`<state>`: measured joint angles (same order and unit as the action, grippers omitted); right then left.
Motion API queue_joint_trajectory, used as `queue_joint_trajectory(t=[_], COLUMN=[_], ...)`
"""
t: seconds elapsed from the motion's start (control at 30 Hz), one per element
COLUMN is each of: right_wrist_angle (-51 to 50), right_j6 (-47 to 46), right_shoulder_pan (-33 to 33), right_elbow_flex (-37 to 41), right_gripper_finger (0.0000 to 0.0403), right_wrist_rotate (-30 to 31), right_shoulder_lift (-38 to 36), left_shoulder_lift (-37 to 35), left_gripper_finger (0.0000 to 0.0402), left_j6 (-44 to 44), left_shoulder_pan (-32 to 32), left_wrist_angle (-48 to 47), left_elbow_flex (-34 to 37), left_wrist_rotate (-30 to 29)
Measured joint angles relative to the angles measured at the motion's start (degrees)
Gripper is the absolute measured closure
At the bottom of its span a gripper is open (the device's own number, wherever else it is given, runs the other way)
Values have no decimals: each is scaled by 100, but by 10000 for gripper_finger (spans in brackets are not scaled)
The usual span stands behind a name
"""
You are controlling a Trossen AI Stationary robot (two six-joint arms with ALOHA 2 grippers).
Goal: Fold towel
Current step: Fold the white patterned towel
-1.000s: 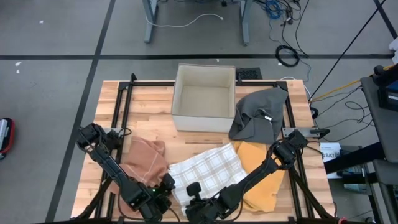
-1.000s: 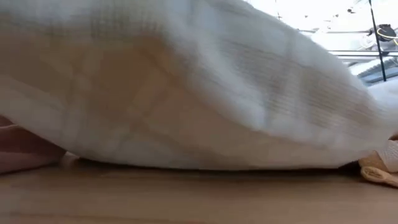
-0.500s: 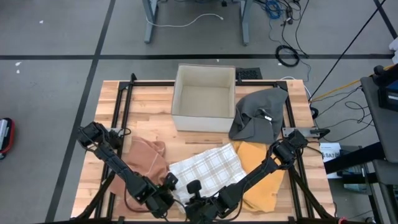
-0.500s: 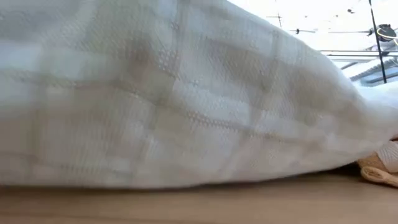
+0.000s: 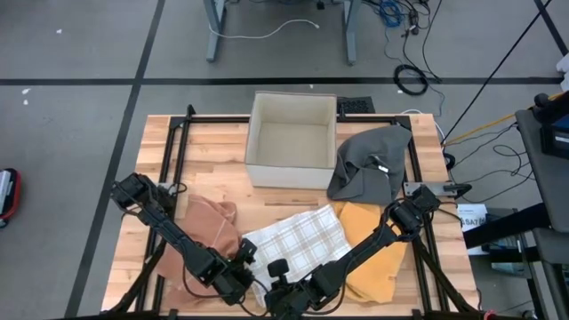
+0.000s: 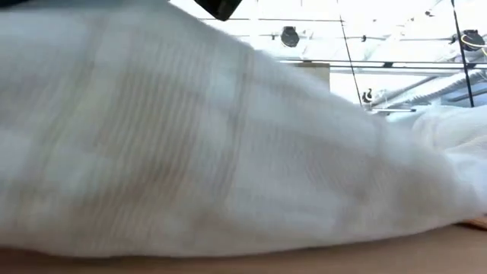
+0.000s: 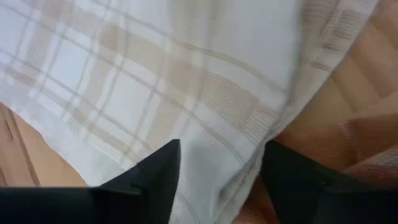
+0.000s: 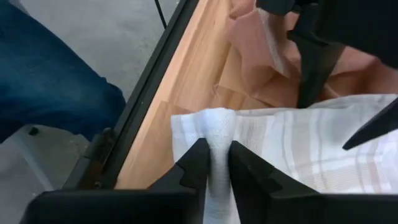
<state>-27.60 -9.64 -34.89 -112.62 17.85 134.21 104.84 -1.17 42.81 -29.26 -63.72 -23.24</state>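
Two sets of jaws at the desk's [image 5: 213, 151] near edge, my right jaws [image 8: 214, 163] pinching the checked towel's [image 5: 293, 242] corner, my left jaws [image 7: 221, 163] spread over its edge, gripping nothing.

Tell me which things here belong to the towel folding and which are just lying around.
In the job:
- plaid towel
- left gripper, fingers astride the towel's edge
- right gripper, pinching a towel fold

Lying about:
- pink cloth
- yellow cloth
- grey cloth
- open box
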Motion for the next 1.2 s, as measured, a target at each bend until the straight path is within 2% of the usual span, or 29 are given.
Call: queue_joint_trajectory(t=[0.3, 0.53, 0.63, 0.77, 0.87, 0.97, 1.2], right_wrist_angle=[-64, 104, 249, 293, 300, 274, 531], right_j6=[-149, -51, 49, -45, -89, -145, -65], right_shoulder_pan=[-9, -76, -164, -221, -210, -194, 42], right_elbow_flex=[2, 2, 2, 4, 9, 28, 13], right_gripper_finger=[331, 320, 289, 239, 215, 210, 228], right_wrist_rotate=[-24, -170, -166, -167, -82, 366, 635], right_shoulder_lift=[4, 4, 4, 8, 92, 256, 531], left_shoulder_lift=[2, 2, 4, 4, 4, 4, 4], left_gripper_finger=[321, 390, 393, 394, 394, 396, 396], left_j6=[175, 573, 632, 648, 653, 770, 931], left_shoulder_pan=[50, 78, -26, -231, -424, -617, -893], left_wrist_angle=[-377, -399, -363, -363, -365, -361, -326], left_elbow_flex=[0, 0, 0, 1, 2, 2, 4], left_wrist_rotate=[-13, -19, -154, -703, -814, -827, -794])
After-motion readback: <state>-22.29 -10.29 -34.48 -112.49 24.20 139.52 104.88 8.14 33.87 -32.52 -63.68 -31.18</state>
